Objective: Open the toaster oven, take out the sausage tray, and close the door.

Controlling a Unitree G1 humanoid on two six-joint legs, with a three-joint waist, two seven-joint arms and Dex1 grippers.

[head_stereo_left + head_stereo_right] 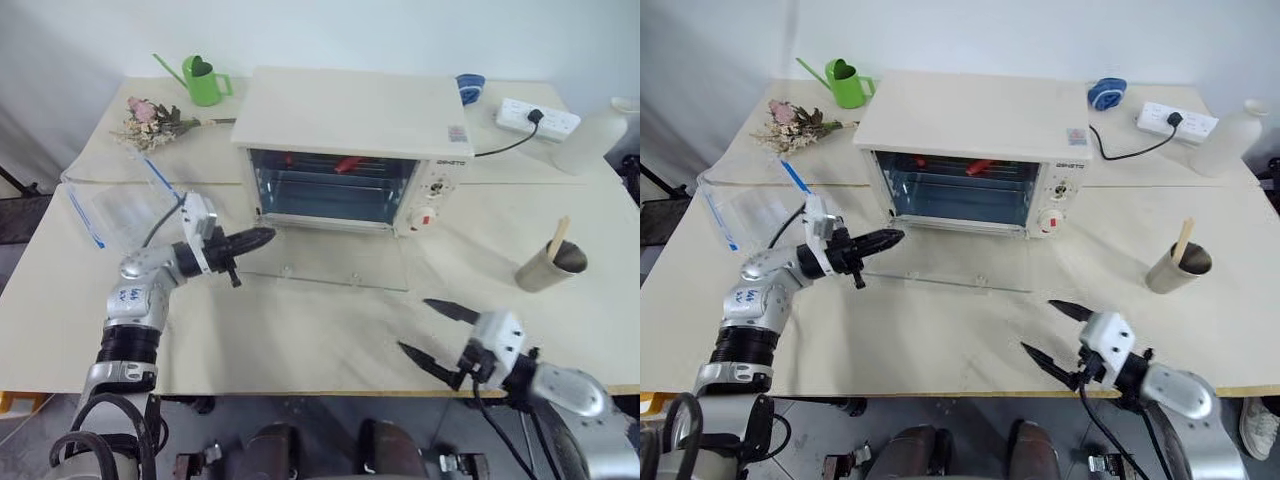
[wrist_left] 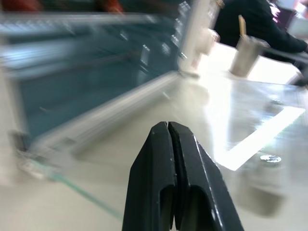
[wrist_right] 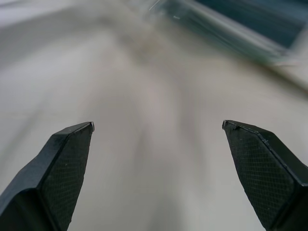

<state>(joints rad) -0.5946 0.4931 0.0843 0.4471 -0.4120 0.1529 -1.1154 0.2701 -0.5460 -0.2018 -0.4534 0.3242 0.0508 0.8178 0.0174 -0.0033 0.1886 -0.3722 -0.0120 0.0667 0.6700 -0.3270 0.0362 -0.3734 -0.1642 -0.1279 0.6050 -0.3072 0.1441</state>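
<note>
My right gripper [image 1: 426,326] hangs nearest me, over the front edge of the pale cream table [image 1: 300,340], well in front of the large cream-white boxy toaster oven [image 1: 350,150] and off toward its knob side; its two black fingers stand wide apart with nothing between them.

My left gripper [image 1: 262,238] sits farther in, just before the oven's lower left front corner, its black fingers pressed flat together and holding nothing.

The oven's door [image 1: 330,265], a wide clear glass panel, is folded down flat on the table in front of the oven, and my left fingertips reach just over its left end. I cannot tell whether they touch it.

Inside the open oven, on the upper level, red sausages [image 1: 347,164] show; the sausage tray under them is too hidden to make out.

Left of the oven lies a clear plastic box with blue clips [image 1: 115,205]. Right of the oven stands a metal cup holding a wooden stick [image 1: 550,262]. Behind the oven's left side are a green watering can [image 1: 205,80] and a bunch of dried flowers [image 1: 155,120]; behind its right, a white power strip [image 1: 538,118].
</note>
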